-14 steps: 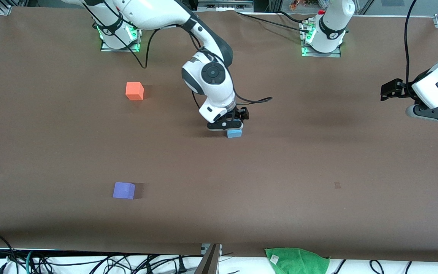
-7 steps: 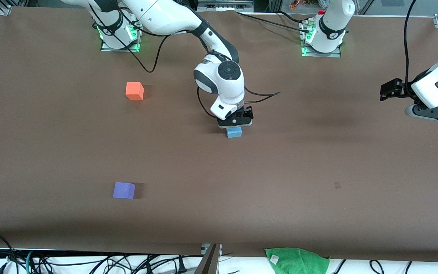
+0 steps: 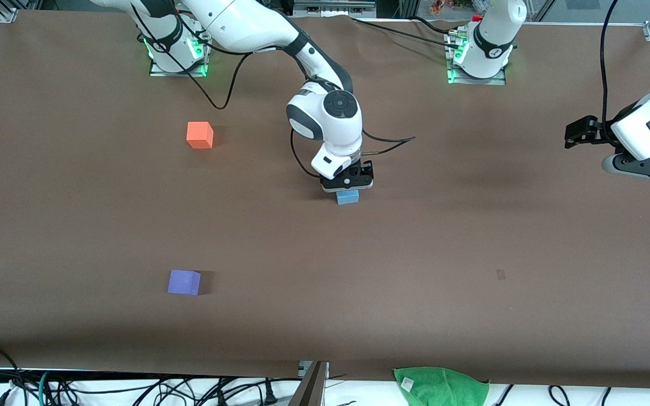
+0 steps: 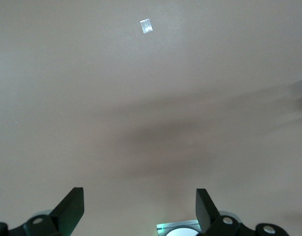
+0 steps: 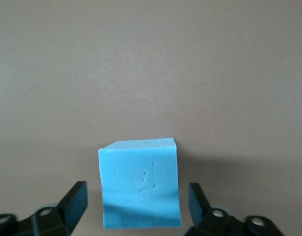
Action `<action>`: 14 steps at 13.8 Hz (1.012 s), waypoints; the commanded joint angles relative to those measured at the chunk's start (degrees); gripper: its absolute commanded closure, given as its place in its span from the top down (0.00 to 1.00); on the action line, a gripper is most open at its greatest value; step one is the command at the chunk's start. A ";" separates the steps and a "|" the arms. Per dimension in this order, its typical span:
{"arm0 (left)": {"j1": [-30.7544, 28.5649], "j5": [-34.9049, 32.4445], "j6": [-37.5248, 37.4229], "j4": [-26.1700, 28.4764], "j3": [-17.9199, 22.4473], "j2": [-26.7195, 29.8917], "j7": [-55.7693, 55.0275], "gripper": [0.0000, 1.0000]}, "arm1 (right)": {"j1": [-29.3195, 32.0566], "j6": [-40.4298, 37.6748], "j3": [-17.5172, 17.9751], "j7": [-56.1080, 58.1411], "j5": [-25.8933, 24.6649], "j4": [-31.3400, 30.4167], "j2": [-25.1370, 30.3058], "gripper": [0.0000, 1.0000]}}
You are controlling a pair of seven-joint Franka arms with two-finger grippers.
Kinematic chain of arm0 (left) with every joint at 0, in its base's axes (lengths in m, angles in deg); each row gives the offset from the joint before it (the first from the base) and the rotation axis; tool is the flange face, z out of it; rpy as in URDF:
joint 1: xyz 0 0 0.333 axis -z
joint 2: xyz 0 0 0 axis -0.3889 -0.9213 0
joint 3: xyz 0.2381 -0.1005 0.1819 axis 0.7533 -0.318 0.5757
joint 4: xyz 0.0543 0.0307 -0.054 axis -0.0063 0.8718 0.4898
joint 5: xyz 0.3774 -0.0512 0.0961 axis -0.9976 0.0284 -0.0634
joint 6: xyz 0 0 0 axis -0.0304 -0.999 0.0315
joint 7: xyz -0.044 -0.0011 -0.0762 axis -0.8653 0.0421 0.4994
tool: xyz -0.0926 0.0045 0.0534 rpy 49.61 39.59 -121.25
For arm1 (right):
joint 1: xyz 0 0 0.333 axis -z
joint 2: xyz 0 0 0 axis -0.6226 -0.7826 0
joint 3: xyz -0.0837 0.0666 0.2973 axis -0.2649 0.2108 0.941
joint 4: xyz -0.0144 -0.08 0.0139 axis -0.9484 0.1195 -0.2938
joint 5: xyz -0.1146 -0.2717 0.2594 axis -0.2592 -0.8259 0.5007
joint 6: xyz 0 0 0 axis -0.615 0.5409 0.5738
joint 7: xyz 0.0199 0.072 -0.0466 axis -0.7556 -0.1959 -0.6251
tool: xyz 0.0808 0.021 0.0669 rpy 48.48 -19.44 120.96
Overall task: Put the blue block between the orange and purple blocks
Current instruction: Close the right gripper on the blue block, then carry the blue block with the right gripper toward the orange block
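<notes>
The light sky-blue block (image 3: pixel 347 197) sits on the brown table near its middle. My right gripper (image 3: pixel 347 185) hangs low right over it, open. In the right wrist view the blue block (image 5: pixel 139 183) lies between the two fingertips (image 5: pixel 75 199) with a gap on each side. The orange block (image 3: pixel 199 135) sits toward the right arm's end, farther from the front camera. The purple block (image 3: pixel 184 282) sits at the same end, nearer to the front camera. My left gripper (image 3: pixel 576 134) waits open and empty over the left arm's end of the table; its wrist view shows its open fingers (image 4: pixel 70 206) over bare table.
A green cloth (image 3: pixel 440 386) lies off the table's front edge. Cables run along that edge and across the table by the arm bases. A small pale mark (image 3: pixel 500 274) shows on the table toward the left arm's end.
My right gripper has come down a little lower above the blue block. The blocks and the left arm have not moved.
</notes>
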 commanded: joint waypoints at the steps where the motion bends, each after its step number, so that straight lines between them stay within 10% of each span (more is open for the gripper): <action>1: -0.19 0.57 -1.61 0.80 0.34 1.46 -0.11 1.00 | -0.81 0.59 -0.65 -1.04 -1.41 1.38 -1.45 0.83; 7: -0.45 0.49 -1.52 -0.77 0.78 0.85 -0.20 1.00 | -0.72 1.83 -0.74 -0.52 -1.41 1.47 -1.71 0.53; 14: -1.86 0.48 -1.52 -0.87 0.78 0.75 -0.73 1.00 | 4.10 -6.14 -0.65 1.15 -0.53 0.60 6.00 0.50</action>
